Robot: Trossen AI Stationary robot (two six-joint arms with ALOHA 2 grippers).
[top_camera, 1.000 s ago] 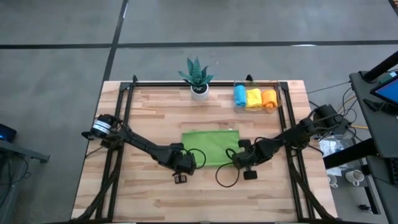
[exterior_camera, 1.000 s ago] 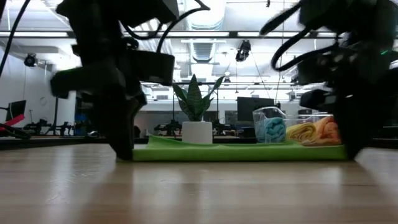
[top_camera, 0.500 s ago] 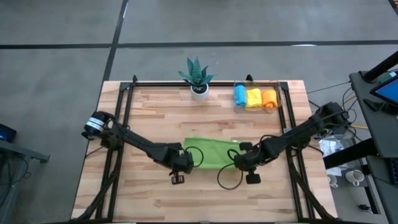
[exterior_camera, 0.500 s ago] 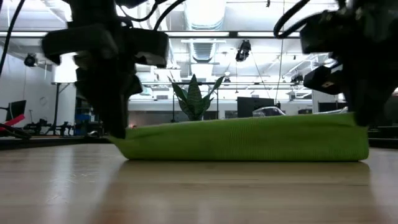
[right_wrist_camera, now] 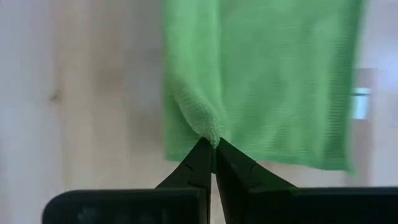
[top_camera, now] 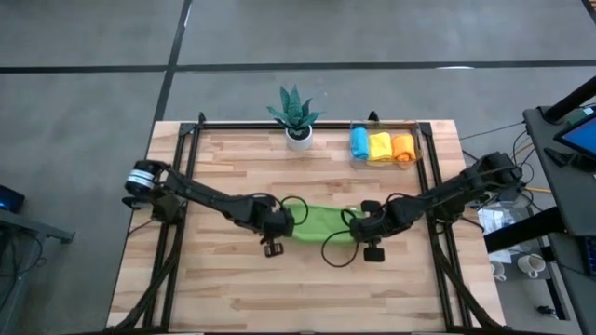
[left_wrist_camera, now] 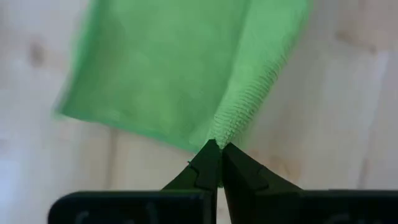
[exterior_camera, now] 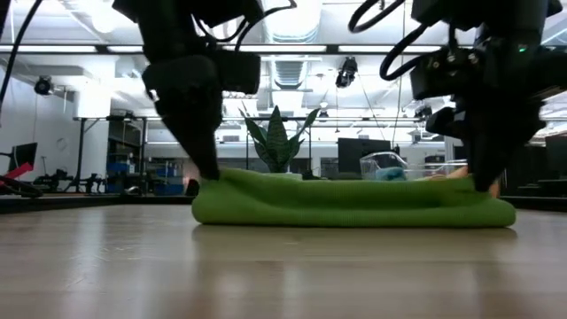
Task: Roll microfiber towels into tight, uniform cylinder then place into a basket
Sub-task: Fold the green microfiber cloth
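Three rolls, blue, yellow and orange, already sit in the basket (top_camera: 415,137), and I have both the left gripper (left_wrist_camera: 216,151) and right gripper (right_wrist_camera: 209,147) clenched on the green towel (top_camera: 318,222) mid-bench, folded but not yet rolled.

The high view looks straight down on the whole tabletop (top_camera: 233,288), far off. The low view sits at tabletop height, close, facing the green towel (exterior_camera: 354,202) and the room behind it. Each wrist view looks past its own tool, very near that towel's corner. All four views share the green towel.
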